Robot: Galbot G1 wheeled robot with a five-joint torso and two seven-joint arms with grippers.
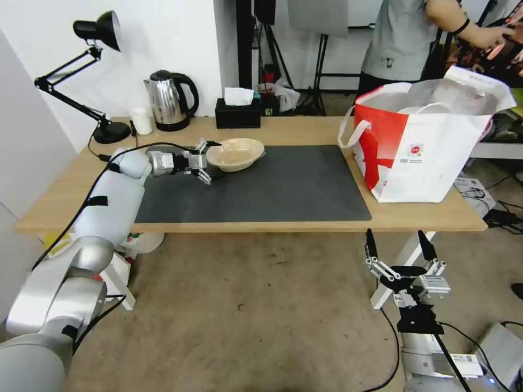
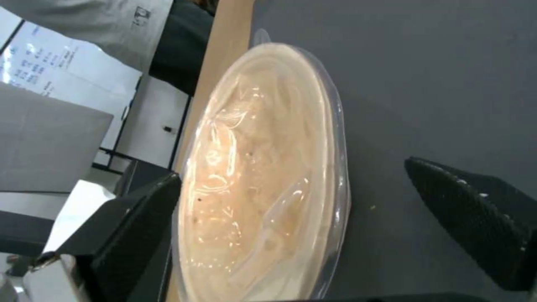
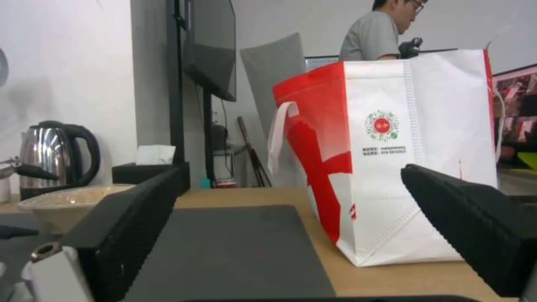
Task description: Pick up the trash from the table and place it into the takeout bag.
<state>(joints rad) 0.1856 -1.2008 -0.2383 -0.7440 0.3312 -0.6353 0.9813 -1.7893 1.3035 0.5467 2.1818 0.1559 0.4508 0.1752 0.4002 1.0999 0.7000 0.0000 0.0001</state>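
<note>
left arm at the beige bowl, right arm parked low

nearest me, my right gripper (image 1: 400, 251) hangs below the front edge of the table (image 1: 425, 218), over the floor, fingers spread wide with nothing between them. its wrist view looks across the tabletop, with the two black fingers (image 3: 140, 218) cutting off the lower corners.

on the table, the dark grey mat (image 1: 272, 185) covers the middle. my left gripper (image 1: 204, 160) reaches over the mat's far left corner, up against the beige bowl (image 1: 235, 153). from the head view i see one finger at the far-left rim and one on the near side. in the left wrist view the fingers (image 2: 140, 226) stand wide apart either side of the bowl (image 2: 263, 176), which has clear film over its top; i cannot make out whether either pad touches it, so i count the jaws as open, not gripping. the bowl sits on the mat's far edge, part over bare wood.

to the right, well apart from the bowl, the takeout bag (image 1: 430, 152) stands upright and open on the right end of the table. white shapes show inside it, but i cannot tell what they are.

farthest back along the wall edge: a black desk lamp (image 1: 101, 81), a small white cup (image 1: 143, 121), a steel kettle (image 1: 170, 100) and a black tissue box (image 1: 238, 111).
</note>
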